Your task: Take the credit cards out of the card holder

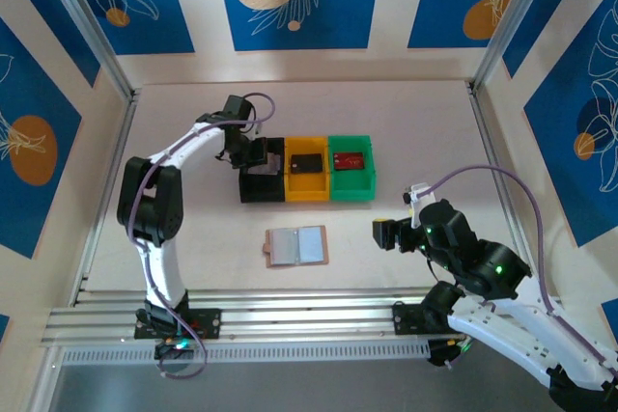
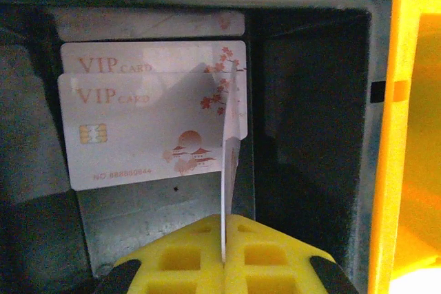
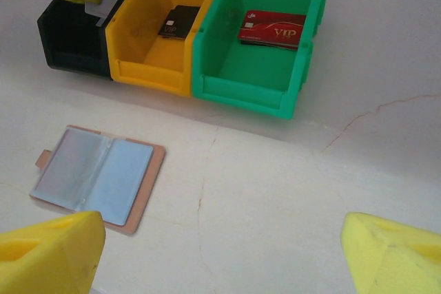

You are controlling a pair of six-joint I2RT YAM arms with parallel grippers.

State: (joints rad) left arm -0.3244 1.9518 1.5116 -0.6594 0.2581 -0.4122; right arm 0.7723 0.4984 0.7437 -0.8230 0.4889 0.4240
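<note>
The left arm [image 1: 159,200] is stretched forward and bent down over the black bin [image 1: 255,190], where the left gripper [image 1: 255,155] is clamped on a pale card [image 2: 226,170], held edge-on between its yellow fingers [image 2: 179,256]. Two more pale VIP cards [image 2: 148,139] are seen lying flat on the bin floor below. The right arm [image 1: 483,272] is held well above the table's right side, the right gripper [image 3: 220,256] spread wide with nothing between its jaws. The card holder [image 3: 96,175] is laid open and flat on the table [image 3: 310,191] in front of the bins, its grey-blue pockets turned upward. A dark card [image 3: 179,22] is seen in the yellow bin [image 3: 148,67], a red card [image 3: 273,29] in the green bin [image 3: 241,80].
</note>
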